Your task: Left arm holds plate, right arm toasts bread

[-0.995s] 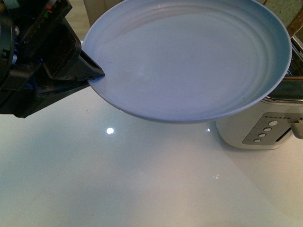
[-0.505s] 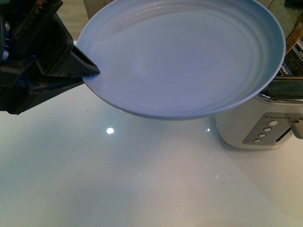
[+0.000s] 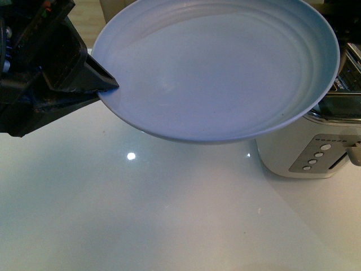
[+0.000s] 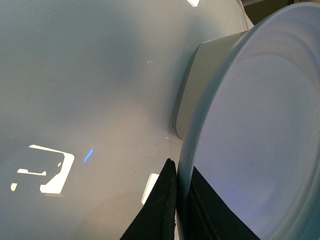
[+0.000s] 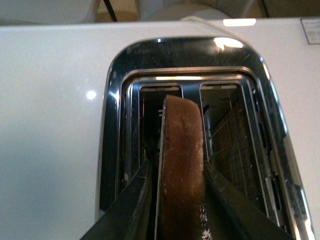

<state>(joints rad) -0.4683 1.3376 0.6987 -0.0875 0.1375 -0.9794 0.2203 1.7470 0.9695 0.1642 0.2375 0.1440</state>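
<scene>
The pale blue-grey plate (image 3: 220,68) hangs in the air above the white table, tilted, with my left gripper (image 3: 104,84) shut on its left rim. In the left wrist view the black fingers (image 4: 162,210) pinch the plate (image 4: 255,140) edge. My right gripper (image 5: 180,200) is shut on the bread (image 5: 181,160), a brown slice seen edge-on, held upright directly over the toaster's (image 5: 55,125) chrome-rimmed slots, near the divider between them. The right arm is barely visible in the front view.
The white toaster (image 3: 316,147) stands at the right of the table, partly under the plate's right edge, with a button panel (image 3: 316,153) and a lever (image 3: 355,152) on its front. The glossy white table (image 3: 141,214) spreads in front.
From a second ago the plate and left gripper shifted slightly left and up, then held still. A speckled shape at the top right has gone from the front view.
</scene>
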